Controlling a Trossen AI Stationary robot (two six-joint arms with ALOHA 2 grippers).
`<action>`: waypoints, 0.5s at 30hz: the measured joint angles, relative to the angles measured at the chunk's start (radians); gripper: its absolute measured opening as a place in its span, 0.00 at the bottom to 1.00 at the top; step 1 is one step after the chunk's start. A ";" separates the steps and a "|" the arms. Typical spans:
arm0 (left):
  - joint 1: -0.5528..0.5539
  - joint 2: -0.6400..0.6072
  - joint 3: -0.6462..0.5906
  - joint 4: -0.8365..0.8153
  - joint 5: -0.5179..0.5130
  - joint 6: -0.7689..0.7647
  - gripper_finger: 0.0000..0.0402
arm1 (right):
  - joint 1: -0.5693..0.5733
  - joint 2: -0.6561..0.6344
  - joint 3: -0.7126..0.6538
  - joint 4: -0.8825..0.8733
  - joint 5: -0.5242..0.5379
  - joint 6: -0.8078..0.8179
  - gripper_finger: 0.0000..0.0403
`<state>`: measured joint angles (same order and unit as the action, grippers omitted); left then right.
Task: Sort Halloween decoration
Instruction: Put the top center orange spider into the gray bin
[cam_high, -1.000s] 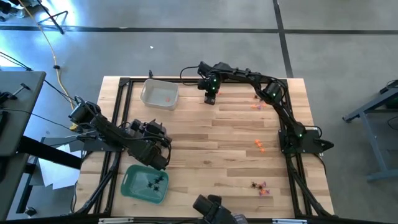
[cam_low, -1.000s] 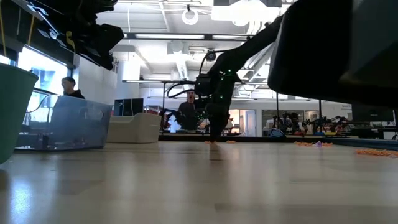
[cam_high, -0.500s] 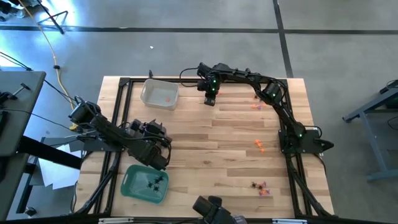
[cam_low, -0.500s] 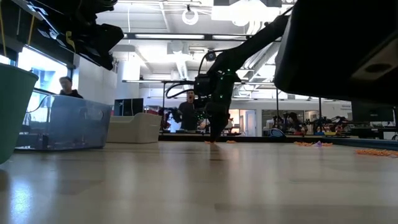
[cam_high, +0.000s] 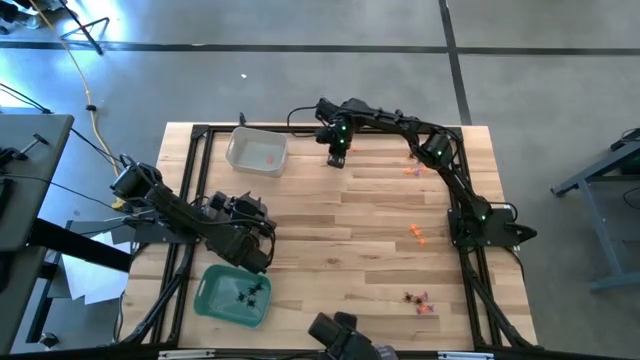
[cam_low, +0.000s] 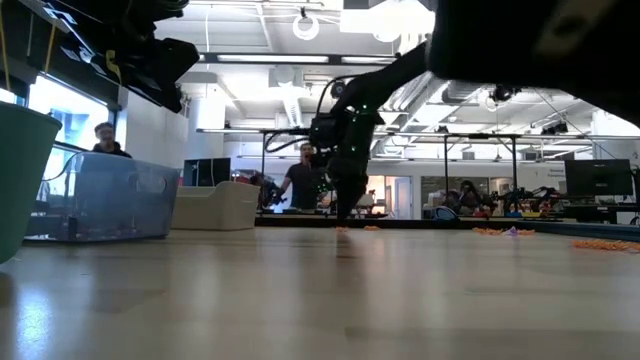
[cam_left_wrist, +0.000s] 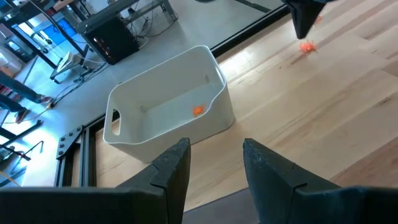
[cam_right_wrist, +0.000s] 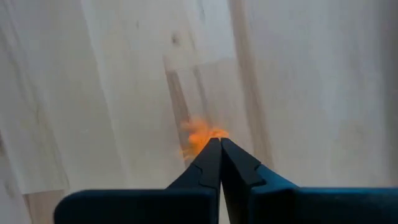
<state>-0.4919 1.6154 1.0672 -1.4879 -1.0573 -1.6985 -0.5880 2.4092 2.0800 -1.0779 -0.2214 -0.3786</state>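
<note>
Worktop (cam_high: 340, 230): pale blond wood in long planks, framed by black rails. Clear tray (cam_high: 256, 152): whitish and translucent, one orange trinket (cam_left_wrist: 198, 110) inside. Green tray (cam_high: 212, 292): teal green, holding black spider-like trinkets (cam_high: 246, 293). Right gripper (cam_right_wrist: 216, 144): dark blue-black fingers, an orange trinket (cam_right_wrist: 200, 135) just beyond their tips. Left gripper (cam_left_wrist: 214, 163): dark grey-black fingers. Both arms: black, with small green lights on the right one. Loose trinkets (cam_high: 417, 234) on the wood: orange, with a mixed orange, purple and black cluster (cam_high: 418, 300).
</note>
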 joint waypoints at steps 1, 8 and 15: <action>0.000 0.000 0.000 0.000 0.000 0.000 0.34 | 0.000 0.000 0.014 -0.007 0.006 0.000 0.00; 0.000 0.000 0.000 0.000 0.000 0.000 0.34 | 0.000 0.000 0.124 -0.066 0.011 0.000 0.00; -0.011 0.000 0.000 0.001 0.018 0.000 0.34 | 0.000 -0.003 0.137 -0.135 0.010 0.004 0.00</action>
<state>-0.5027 1.6154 1.0672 -1.4866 -1.0392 -1.6989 -0.5880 2.4065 2.2173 -1.2125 -0.2111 -0.3744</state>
